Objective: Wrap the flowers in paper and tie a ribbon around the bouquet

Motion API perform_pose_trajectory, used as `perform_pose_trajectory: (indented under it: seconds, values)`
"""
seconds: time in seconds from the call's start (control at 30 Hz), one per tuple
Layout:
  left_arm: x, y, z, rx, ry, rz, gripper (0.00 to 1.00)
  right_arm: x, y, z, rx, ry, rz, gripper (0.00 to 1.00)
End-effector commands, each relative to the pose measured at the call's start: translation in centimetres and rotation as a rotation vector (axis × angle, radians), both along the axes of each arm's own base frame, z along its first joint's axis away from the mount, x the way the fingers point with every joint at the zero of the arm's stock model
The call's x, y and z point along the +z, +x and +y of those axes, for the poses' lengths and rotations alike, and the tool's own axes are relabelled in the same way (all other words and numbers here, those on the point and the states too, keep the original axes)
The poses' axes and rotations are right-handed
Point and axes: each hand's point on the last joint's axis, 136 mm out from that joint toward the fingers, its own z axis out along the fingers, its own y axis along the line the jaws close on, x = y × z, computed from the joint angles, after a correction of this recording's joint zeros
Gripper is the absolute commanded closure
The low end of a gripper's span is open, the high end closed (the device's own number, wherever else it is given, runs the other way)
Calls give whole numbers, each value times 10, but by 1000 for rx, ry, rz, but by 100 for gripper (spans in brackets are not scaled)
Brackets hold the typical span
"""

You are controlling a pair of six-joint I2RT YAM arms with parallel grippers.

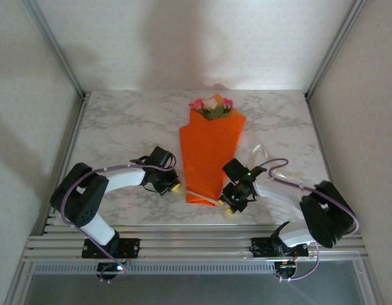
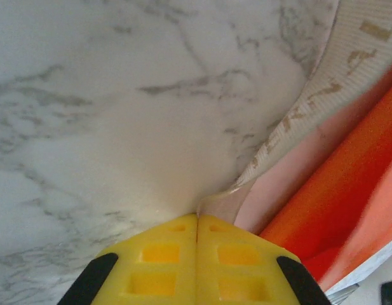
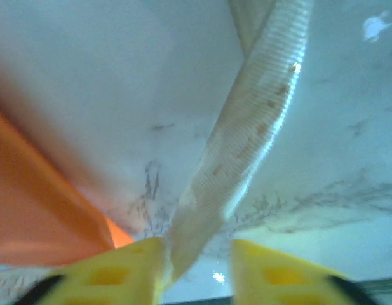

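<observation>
Left gripper (image 2: 197, 219): the yellow fingers are pressed together, pinching the end of the narrow cream-white translucent ribbon (image 2: 323, 82). From above, the left gripper (image 1: 168, 185) sits just left of the cone's narrow end.
Right gripper (image 3: 199, 251): the yellow fingers stand apart. The ribbon (image 3: 246, 140) runs down through the gap and lies against one finger, unclamped. From above, the right gripper (image 1: 230, 204) sits just right of the cone's tip.
Ribbon course: a pale band (image 1: 202, 197) crosses the narrow end of the cone, and loose loops lie on the table to its right.
Paper: a bright orange sheet (image 1: 208, 149) folded into a narrow cone lies flat mid-table, tip toward the arms.
Flowers: small pink, magenta and cream roses (image 1: 211, 105) poke out of the wide far end.
Table: white marble-patterned top (image 1: 119, 127).
</observation>
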Motion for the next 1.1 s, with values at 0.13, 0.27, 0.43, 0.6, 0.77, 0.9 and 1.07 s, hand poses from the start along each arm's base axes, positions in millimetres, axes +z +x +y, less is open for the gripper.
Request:
perform_pose_trajectory:
  seconds: [0.13,0.27,0.43,0.6,0.77,0.9,1.07]
  values:
    - [-10,-32,16,-40,87,74,100,43,71,6,23,115,-369,51]
    - [-5,-31,14,-35,79,65,100,30,91,7,86,153,-424,49]
    - [-3,-34,14,-31,77,63,100,23,107,25,147,250,-505,47]
    - [-3,-37,15,-30,75,66,100,1,94,21,171,235,-452,47]
    - [-2,-39,15,-26,74,67,100,-12,88,33,187,332,-457,46]
    - [-3,-41,14,-26,74,72,100,-20,92,48,187,371,-445,49]
    - [-4,-41,12,-29,71,76,100,-36,102,54,158,355,-427,60]
